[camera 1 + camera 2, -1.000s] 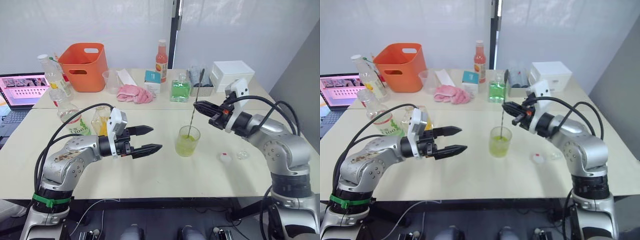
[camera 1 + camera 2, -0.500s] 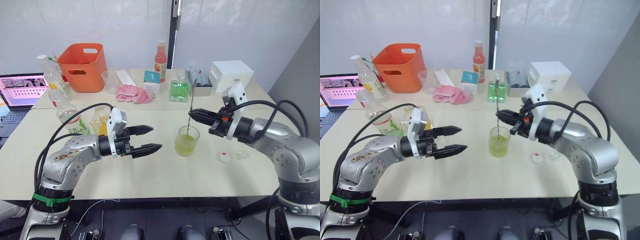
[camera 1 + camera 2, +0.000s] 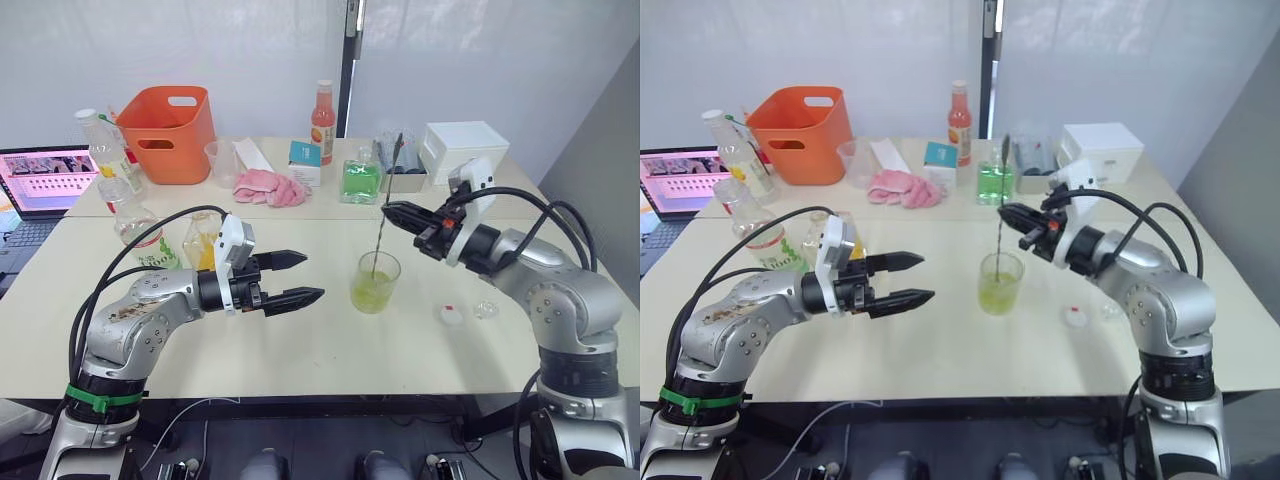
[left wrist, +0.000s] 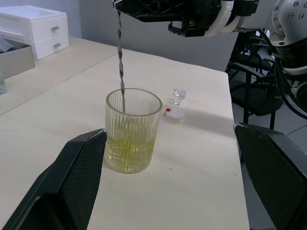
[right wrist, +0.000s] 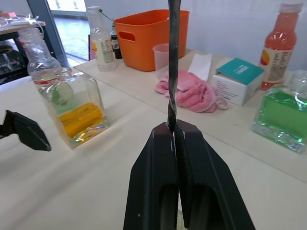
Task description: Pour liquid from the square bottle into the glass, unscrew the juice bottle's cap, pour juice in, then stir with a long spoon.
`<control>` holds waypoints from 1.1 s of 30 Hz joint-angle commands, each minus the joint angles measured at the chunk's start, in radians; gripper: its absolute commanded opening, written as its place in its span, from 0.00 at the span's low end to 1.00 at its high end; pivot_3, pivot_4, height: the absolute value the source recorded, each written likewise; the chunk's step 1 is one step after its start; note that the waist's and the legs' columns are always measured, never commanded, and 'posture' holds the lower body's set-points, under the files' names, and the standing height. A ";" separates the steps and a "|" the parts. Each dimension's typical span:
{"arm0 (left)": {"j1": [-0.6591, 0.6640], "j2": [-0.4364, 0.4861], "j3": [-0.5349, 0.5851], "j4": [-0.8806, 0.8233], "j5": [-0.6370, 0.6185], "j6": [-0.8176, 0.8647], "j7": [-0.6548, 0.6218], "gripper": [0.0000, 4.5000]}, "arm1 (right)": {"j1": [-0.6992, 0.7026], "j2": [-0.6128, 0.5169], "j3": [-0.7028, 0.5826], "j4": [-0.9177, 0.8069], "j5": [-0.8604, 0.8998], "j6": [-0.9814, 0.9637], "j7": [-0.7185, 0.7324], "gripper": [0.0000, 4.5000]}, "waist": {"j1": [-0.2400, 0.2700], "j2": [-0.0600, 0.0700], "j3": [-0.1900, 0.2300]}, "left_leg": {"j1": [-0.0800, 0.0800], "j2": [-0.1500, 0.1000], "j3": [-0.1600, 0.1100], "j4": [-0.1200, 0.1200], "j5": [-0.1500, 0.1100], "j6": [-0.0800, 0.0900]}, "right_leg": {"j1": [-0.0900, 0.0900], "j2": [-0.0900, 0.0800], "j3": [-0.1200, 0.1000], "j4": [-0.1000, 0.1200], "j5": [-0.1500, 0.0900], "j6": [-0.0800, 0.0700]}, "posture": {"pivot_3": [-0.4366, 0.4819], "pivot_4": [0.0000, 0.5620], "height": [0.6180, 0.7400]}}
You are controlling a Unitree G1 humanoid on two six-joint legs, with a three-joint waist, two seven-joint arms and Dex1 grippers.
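The glass [image 3: 375, 282] stands mid-table, a third full of yellow-green liquid. The long spoon [image 3: 388, 205] leans in it, bowl end down in the liquid and top tilted away. My right gripper [image 3: 390, 212] is shut on the spoon's twisted shaft [image 5: 172, 62] above the glass. My left gripper [image 3: 312, 276] hovers open to the left of the glass, its fingers [image 4: 72, 182] apart and holding nothing. The square bottle [image 3: 203, 243] with orange liquid and the uncapped juice bottle [image 3: 135, 230] stand behind my left arm. The juice bottle's cap [image 3: 452, 315] lies right of the glass.
A small clear stopper [image 3: 486, 310] lies beside the cap. Along the back stand an orange basket [image 3: 165, 120], a measuring cup [image 3: 222, 163], a pink cloth [image 3: 268, 187], a teal box [image 3: 306, 160], a tall orange-red bottle [image 3: 322, 110], a green square bottle [image 3: 360, 178] and white drawers [image 3: 462, 148]. A laptop [image 3: 45, 180] sits far left.
My right gripper dipped and brought the spoon upright half a second ago, then rose and tilted it back again, sweeping it around inside the glass. The left arm has not moved.
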 commanded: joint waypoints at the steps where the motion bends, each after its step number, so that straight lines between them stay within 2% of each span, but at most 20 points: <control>1: -0.020 0.008 0.016 -0.016 0.002 -0.017 -0.004 0.99 | -0.015 -0.045 -0.011 -0.020 -0.026 -0.036 0.031 0.00 | 0.001 0.000 0.000 | 0.000 0.000 0.000 0.000 0.000 0.000 | 0.000 0.000 0.000 0.000 0.000 0.000 | 0.48 0.27 0.79; 5: -0.019 0.009 0.017 -0.018 0.001 -0.017 -0.004 0.99 | -0.003 -0.054 -0.020 -0.071 0.034 0.018 0.059 0.00 | 0.000 0.000 0.000 | 0.000 0.000 0.000 0.000 0.000 0.000 | 0.000 0.000 0.000 0.000 0.000 0.000 | 0.48 0.27 0.79; 9: -0.020 0.010 0.018 -0.015 0.002 -0.018 -0.003 0.99 | -0.014 -0.003 -0.038 -0.110 0.115 0.066 0.033 0.00 | -0.002 0.000 0.000 | 0.000 0.001 0.000 0.000 0.000 0.000 | 0.000 0.000 0.000 0.000 0.000 0.000 | 0.48 0.27 0.79; 13: -0.021 0.011 0.018 -0.012 0.003 -0.019 -0.005 0.99 | -0.033 0.035 -0.050 -0.103 0.133 0.062 0.000 0.00 | -0.003 0.000 0.000 | 0.000 0.000 0.000 0.000 0.000 0.000 | 0.000 0.000 0.000 0.000 0.000 0.000 | 0.48 0.27 0.79; 19: -0.020 0.012 0.019 -0.014 0.002 -0.018 -0.004 0.99 | -0.046 0.030 -0.065 -0.079 0.119 0.038 -0.020 0.00 | 0.000 0.000 0.000 | 0.000 0.000 0.000 0.000 0.000 0.000 | 0.000 0.000 0.000 0.000 0.000 0.000 | 0.48 0.27 0.79; 30: -0.017 0.007 0.020 -0.017 -0.009 -0.019 -0.007 0.99 | -0.109 -0.030 -0.225 -0.108 0.317 0.165 -0.082 0.00 | -0.001 0.000 0.000 | 0.000 0.000 0.000 0.000 0.000 0.000 | 0.000 0.000 0.000 0.000 0.000 0.000 | 0.48 0.27 0.79; 33: -0.010 0.007 0.016 -0.011 0.014 -0.064 -0.028 0.99 | -0.115 -0.063 -0.303 -0.109 0.439 0.222 -0.121 0.00 | 0.002 0.000 0.000 | 0.000 0.000 0.000 0.000 0.000 0.000 | 0.000 0.000 0.000 0.000 0.000 0.000 | 0.48 0.27 0.79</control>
